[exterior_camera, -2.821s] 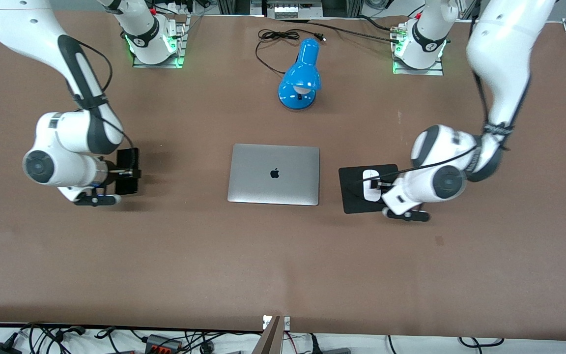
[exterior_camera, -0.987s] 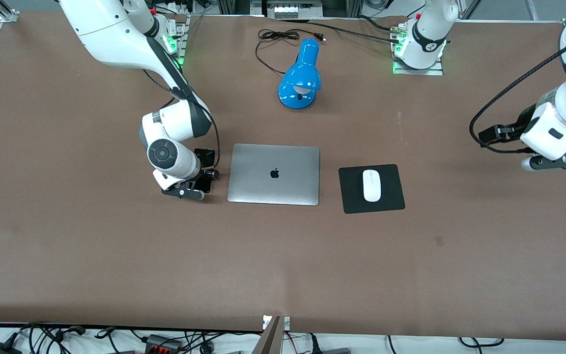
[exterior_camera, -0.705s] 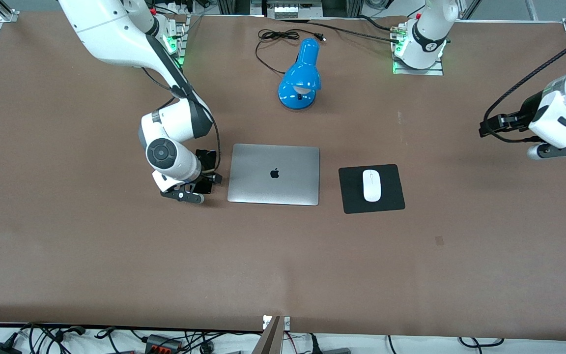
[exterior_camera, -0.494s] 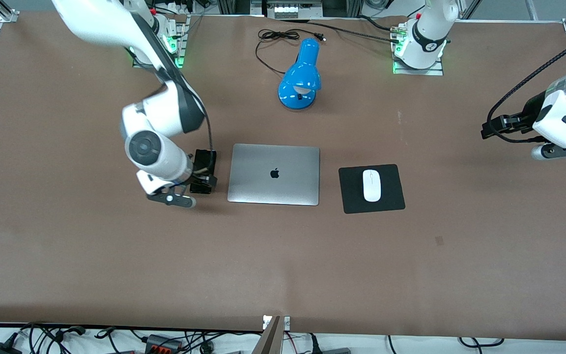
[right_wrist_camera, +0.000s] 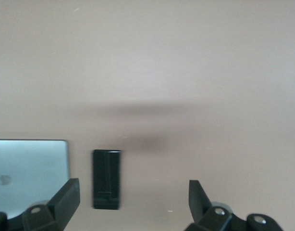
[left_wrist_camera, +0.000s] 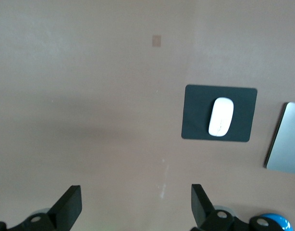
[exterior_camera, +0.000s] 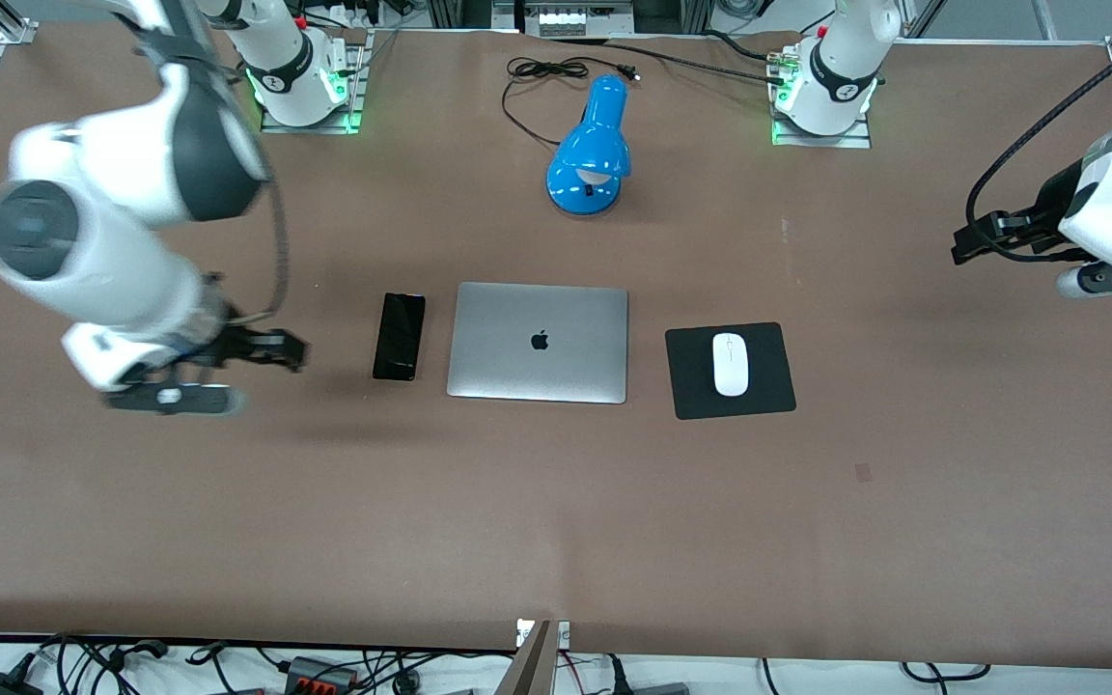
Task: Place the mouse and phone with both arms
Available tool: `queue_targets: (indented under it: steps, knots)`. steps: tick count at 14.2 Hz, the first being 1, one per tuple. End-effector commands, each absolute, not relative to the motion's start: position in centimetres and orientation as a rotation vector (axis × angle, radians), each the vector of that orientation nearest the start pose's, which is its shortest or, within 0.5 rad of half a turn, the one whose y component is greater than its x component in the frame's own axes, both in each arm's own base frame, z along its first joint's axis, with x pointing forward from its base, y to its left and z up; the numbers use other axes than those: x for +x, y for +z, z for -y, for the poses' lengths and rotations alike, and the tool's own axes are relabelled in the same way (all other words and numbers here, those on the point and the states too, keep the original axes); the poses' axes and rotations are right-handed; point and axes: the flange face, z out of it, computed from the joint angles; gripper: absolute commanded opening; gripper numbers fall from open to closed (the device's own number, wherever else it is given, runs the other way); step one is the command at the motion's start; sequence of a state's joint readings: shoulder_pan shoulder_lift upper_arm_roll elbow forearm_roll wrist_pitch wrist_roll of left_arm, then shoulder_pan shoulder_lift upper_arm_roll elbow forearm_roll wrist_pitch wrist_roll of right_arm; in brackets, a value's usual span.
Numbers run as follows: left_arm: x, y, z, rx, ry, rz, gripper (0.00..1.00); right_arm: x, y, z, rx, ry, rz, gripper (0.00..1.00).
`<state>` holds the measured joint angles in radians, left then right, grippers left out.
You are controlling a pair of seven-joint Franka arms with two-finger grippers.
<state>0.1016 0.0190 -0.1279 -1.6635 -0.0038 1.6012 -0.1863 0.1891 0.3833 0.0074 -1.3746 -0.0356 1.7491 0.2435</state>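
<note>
The phone lies flat just beside the laptop, clear of the right gripper, whose 2 fingers are spread, empty. The mouse sits on the black pad beside the laptop, well apart from the left gripper, fingers likewise spread.

- Surface: matt brown covering, smooth, cloth- or paper-like; faint pale scuffs.
- Phone: black, glossy glass-like face catching reflections.
- Laptop: brushed silver metal lid, satin sheen, dark logo.
- Pad: black, matt, looks like cloth or rubber.
- Mouse: white plastic, smooth, slightly glossy.
- Lamp: bright blue shell, glossy; whether plastic or enamelled metal is unclear.
- Arms: glossy white plastic casings, dark grey matt joints.
</note>
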Motion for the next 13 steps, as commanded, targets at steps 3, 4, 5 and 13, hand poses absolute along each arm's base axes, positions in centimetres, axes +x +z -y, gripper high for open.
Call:
queue_targets:
  steps: [3, 4, 5, 13]
  knots:
    - [55.8, 57.9, 1.9, -3.141, 0.077, 0.245, 1.0, 65.5, 55.6, -3.7, -3.176, 0.024, -0.11, 1.0]
    - [55.7, 57.8, 1.8, -3.14, 0.084, 0.245, 1.0, 65.7, 57.0, -1.8, -3.163, -0.019, -0.119, 1.0]
    - [55.7, 57.8, 1.8, -3.14, 0.089, 0.245, 1.0, 65.6, 58.3, -0.8, -3.139, -0.053, -0.072, 1.0]
    - [55.7, 57.8, 1.5, -3.146, 0.096, 0.166, 1.0, 61.6, 60.5, 1.9, -3.155, -0.082, 0.009, 1.0]
